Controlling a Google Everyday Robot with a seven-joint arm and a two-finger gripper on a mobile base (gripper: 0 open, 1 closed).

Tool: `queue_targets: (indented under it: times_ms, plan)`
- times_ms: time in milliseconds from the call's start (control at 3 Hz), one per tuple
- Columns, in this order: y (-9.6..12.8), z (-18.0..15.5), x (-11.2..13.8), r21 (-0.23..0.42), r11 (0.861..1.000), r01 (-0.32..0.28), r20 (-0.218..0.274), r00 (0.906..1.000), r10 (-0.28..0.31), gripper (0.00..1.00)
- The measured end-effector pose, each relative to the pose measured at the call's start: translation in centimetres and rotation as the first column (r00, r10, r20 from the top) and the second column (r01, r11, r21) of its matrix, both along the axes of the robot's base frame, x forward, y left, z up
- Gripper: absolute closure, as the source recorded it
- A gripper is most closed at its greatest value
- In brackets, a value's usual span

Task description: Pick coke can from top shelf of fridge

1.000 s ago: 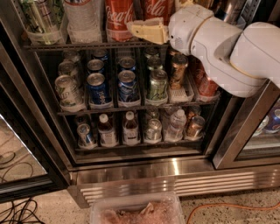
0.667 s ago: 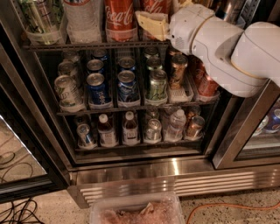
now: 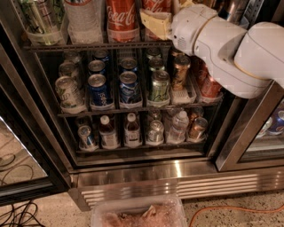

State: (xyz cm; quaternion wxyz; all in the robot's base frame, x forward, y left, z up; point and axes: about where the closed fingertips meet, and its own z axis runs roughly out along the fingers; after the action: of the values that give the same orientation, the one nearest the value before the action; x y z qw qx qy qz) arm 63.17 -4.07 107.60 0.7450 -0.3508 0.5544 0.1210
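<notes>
Two red coke cans stand on the top shelf [image 3: 88,45] of the fridge [image 3: 133,170]: one coke can [image 3: 122,15] in full view with white script, and a second one [image 3: 156,4] just to its right, mostly hidden. My gripper [image 3: 165,17], yellowish at the tip of the white arm [image 3: 222,48], reaches in from the right. It sits right in front of the second can, at the shelf's front rail. I cannot tell whether it touches that can.
A clear bottle [image 3: 84,15] and a plastic cup [image 3: 42,22] stand left of the coke cans. Blue cans [image 3: 128,86], a green can [image 3: 159,86] and copper cans [image 3: 181,71] fill the middle rack. A plastic tub [image 3: 137,215] and an orange cable [image 3: 230,208] lie on the floor.
My gripper has closed most of the way, in front of the second coke can on the top shelf. The cans have not moved.
</notes>
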Motion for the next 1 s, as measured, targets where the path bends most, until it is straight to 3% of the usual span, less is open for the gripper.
queue_targets:
  times_ms: [333, 1000]
  plan:
    - [0.01, 0.0, 0.0, 0.0, 1.0, 0.0, 0.0, 1.0, 0.0, 1.0]
    - [0.35, 0.57, -0.31, -0.023, 1.0, -0.016, 0.009, 0.9998, 0.016, 1.0]
